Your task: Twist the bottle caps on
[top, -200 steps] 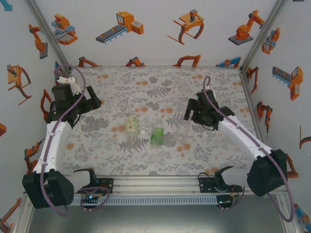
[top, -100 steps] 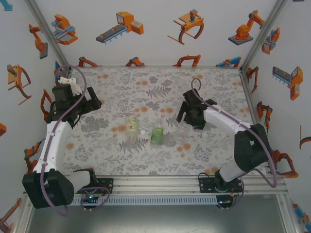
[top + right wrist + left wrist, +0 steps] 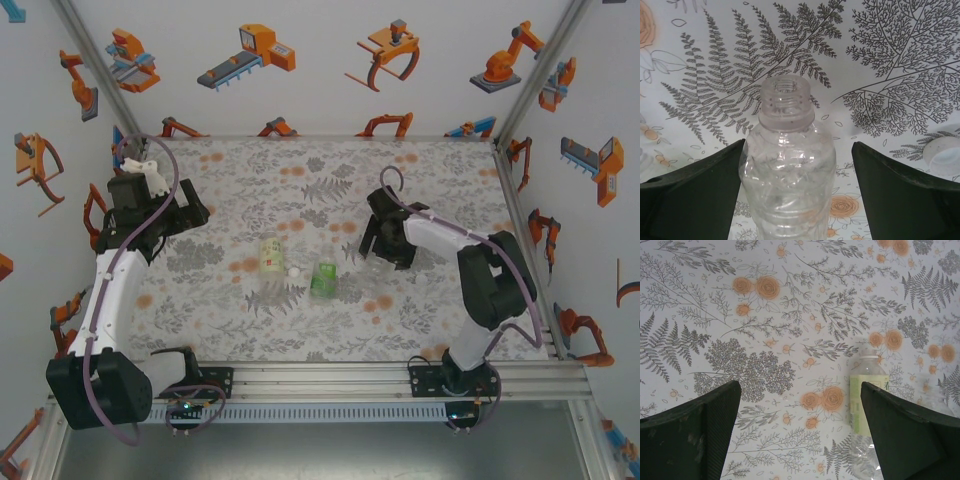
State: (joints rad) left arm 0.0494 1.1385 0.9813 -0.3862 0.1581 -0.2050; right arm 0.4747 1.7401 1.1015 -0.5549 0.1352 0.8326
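Evidently little is done. Nearest, the green-label bottle (image 3: 323, 280) and a loose white cap (image 3: 294, 271) rest on the table (image 3: 250, 330), with the yellow-label bottle (image 3: 270, 252) just beyond. Farther right, the right fingers (image 3: 695, 195) stand apart around the unlabelled bottle (image 3: 787, 165), its threaded neck bare. The left fingers (image 3: 690, 435) gape wide, empty. All capping seems left.

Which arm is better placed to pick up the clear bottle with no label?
Right. The right hand, open, straddles the clear unlabelled plastic bottle, a finger on each side. The left hand, open, has bare floral table between its fingers.
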